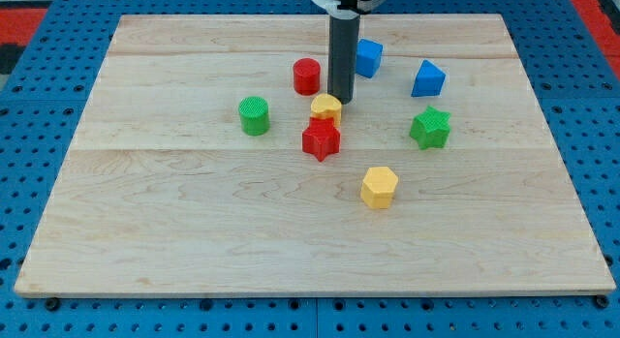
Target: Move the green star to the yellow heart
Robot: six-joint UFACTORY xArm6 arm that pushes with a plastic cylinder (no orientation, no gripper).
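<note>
Approach step, not yet begun on the star. From view's left: green cylinder [254, 116], red cylinder [306, 76], red star [321, 139], yellow heart [326, 108]. My tip [341, 100], a bare rod holding nothing, touching or just beside heart at its 1 o'clock. Green star [430, 127] well apart, at heart's 3 o'clock. Next: circle to star's 3 o'clock side, push toward 9 o'clock. No readable writing.

No text, label, brand, number or sign can be read on anything in view.
</note>
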